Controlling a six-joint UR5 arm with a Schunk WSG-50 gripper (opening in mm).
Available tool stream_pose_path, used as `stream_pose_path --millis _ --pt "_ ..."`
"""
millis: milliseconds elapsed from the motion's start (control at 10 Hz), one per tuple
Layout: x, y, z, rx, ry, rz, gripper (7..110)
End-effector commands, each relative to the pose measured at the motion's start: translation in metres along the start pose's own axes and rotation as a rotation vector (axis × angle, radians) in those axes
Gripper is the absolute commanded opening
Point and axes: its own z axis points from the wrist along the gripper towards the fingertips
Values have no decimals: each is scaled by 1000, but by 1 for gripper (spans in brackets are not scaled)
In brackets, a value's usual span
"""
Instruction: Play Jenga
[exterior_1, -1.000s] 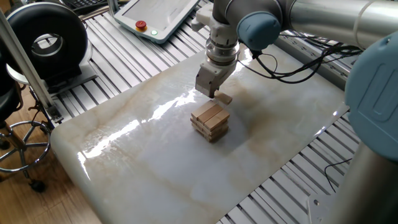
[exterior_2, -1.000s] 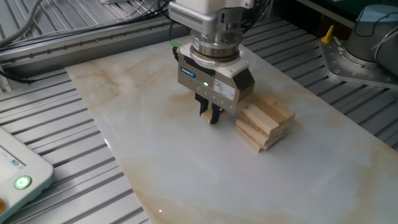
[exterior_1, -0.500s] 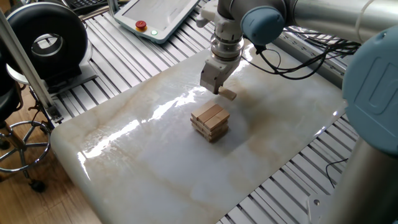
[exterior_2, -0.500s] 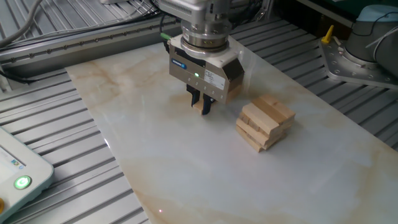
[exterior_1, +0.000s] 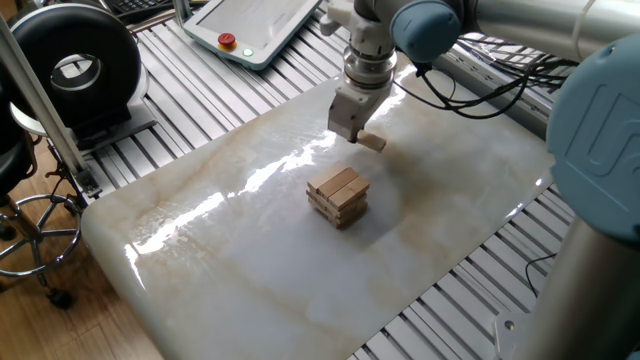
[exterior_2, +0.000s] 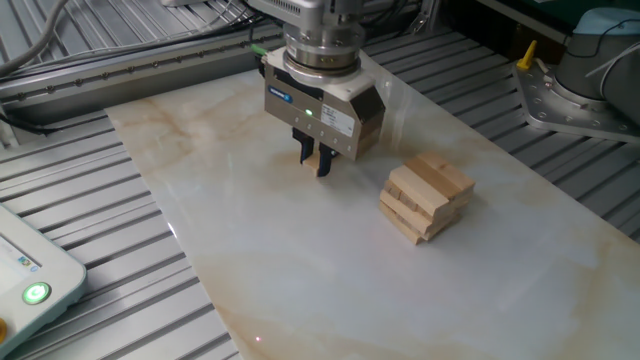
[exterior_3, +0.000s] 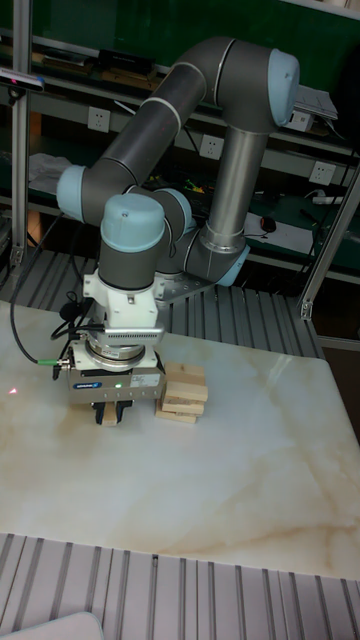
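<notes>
The claw (exterior_2: 316, 163) points straight down from a vertical wrist, its fingers (exterior_2: 324, 160) clenched on a loose Jenga block (exterior_1: 372, 142) that juts out sideways, lifted clear of the marble surface (exterior_2: 300, 270). In the tall fixed view the UR5 arm (exterior_3: 190, 110) arches up and over from its base behind the surface, the wrist stacked above the claw (exterior_3: 110, 412). The Jenga stack (exterior_2: 427, 196) stands just beside the claw, apart from it, in crossed layers near the middle of the surface. Compared with a second ago, the claw has carried the block upward and away from the stack, which has kept its place.
</notes>
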Motion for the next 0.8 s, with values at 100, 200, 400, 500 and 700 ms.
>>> stream_pose_path --millis 100,200,400,500,700 --pt "-4 0 0 -10 -3 -63 7" --pt "-5 0 1 -10 -5 -71 7" --pt "-6 -3 2 1 -7 -90 7" --pt "-6 -4 2 5 -4 -102 7" --pt "-3 -3 2 -1 4 -165 7"
